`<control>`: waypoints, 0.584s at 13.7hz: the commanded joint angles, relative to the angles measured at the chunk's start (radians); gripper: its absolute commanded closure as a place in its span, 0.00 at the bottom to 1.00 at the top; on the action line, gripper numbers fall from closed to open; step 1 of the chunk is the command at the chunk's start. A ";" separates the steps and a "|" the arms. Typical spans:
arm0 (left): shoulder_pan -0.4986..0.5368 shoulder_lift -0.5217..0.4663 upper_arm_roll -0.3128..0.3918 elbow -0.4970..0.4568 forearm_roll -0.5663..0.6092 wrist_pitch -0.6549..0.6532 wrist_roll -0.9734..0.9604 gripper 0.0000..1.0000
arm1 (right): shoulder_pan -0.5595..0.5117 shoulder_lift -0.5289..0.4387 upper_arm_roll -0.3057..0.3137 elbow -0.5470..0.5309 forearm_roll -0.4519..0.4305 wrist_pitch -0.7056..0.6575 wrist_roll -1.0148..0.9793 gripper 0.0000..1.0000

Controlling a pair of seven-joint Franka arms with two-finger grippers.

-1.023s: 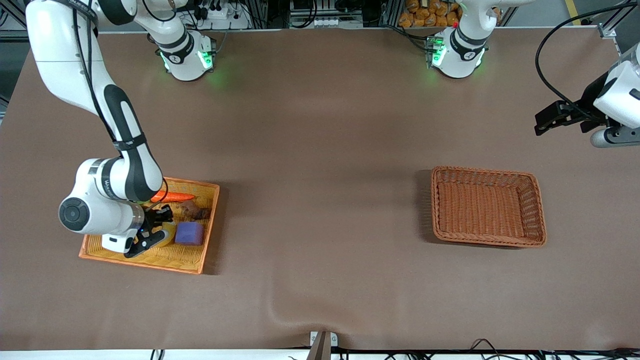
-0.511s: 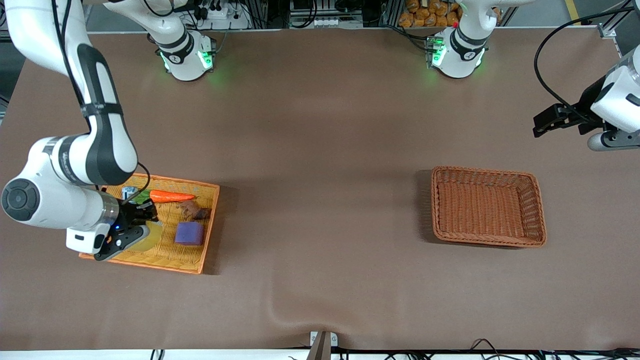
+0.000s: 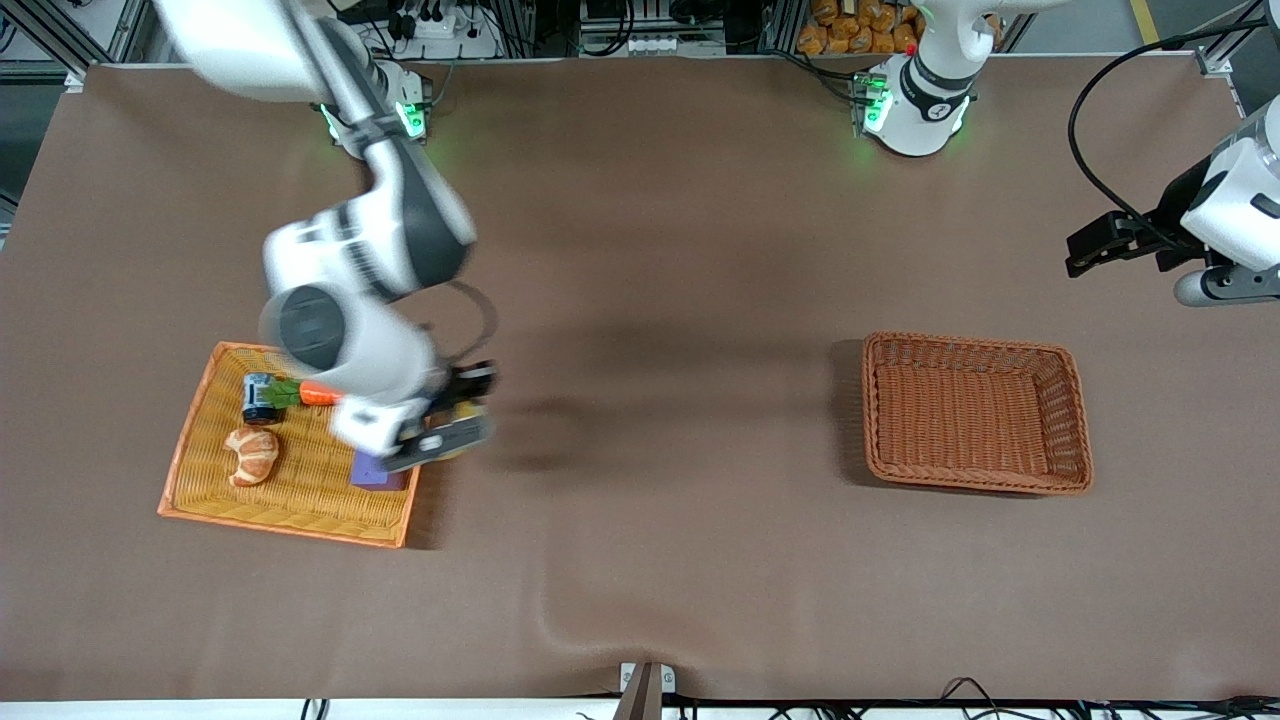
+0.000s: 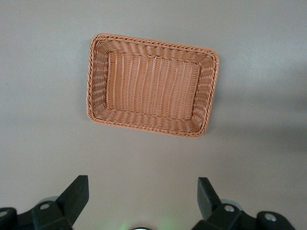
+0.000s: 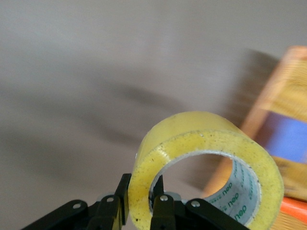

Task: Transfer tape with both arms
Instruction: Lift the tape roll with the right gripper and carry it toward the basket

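the right gripper point(image 5: 141, 199) is pinched tight on the tape point(image 5: 206, 163), up over the orange basket's point(image 3: 290, 500) edge. the left gripper point(image 4: 142, 196) waits with fingers wide apart, up beside the brown basket point(image 4: 151, 84).

Yellow translucent tape point(image 5: 206, 163) roll, grey core, pinched through its wall, airborne

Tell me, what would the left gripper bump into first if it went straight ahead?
Probably bare table. The open left gripper points down just short of the brown basket, though depth is hard to judge.
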 commanded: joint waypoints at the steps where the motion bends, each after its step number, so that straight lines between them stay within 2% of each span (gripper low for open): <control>1: 0.005 0.006 -0.003 0.008 -0.023 -0.007 -0.007 0.00 | 0.132 0.116 -0.017 0.055 0.058 0.150 0.149 1.00; 4: 0.005 0.008 -0.003 0.008 -0.023 -0.004 -0.007 0.00 | 0.252 0.254 -0.017 0.125 0.067 0.308 0.230 1.00; 7: 0.005 0.008 -0.003 0.008 -0.023 -0.004 -0.007 0.00 | 0.298 0.372 -0.017 0.236 0.067 0.328 0.321 1.00; 8: 0.005 0.008 -0.003 0.008 -0.023 -0.004 -0.007 0.00 | 0.302 0.382 -0.017 0.241 0.067 0.328 0.336 0.94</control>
